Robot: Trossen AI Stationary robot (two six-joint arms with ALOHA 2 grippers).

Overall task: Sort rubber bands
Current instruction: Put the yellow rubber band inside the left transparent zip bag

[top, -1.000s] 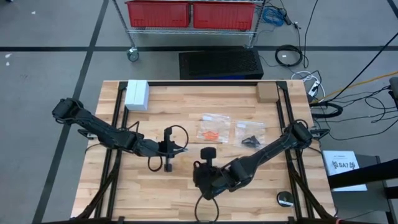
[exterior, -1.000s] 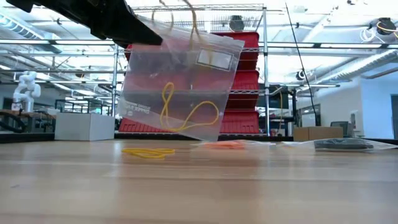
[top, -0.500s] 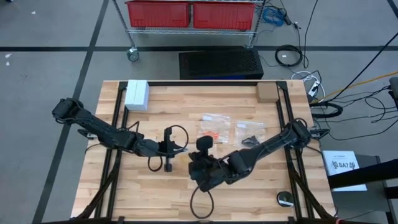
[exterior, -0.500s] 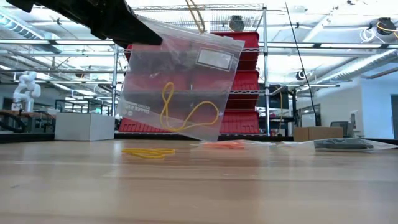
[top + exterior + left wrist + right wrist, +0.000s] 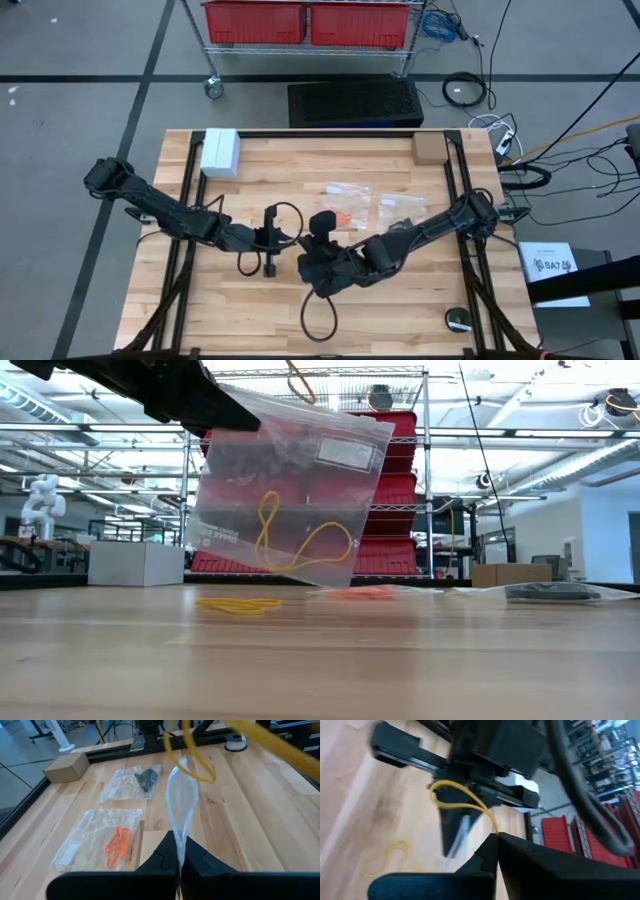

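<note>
— Looking across the counter (image 5: 400, 660), what did the left pincer (image 5: 180, 862) have?
— Its fingers were pinched tight on the edge of a clear bag (image 5: 290, 500), which hung below it with a yellow band (image 5: 300, 545) inside; the bag's mouth showed from above, gaping open.
— And the right pincer (image 5: 496, 837)?
— Closed on another yellow rubber band (image 5: 462, 800), just beside the left pincer. From overhead its fingertips were in view.
— Others?
— A yellow band (image 5: 238, 604) lay under the bag; orange bands (image 5: 118, 846) sat bagged beyond.

Red bins (image 5: 310, 22) on wire rack (image 5: 212, 60)
</note>
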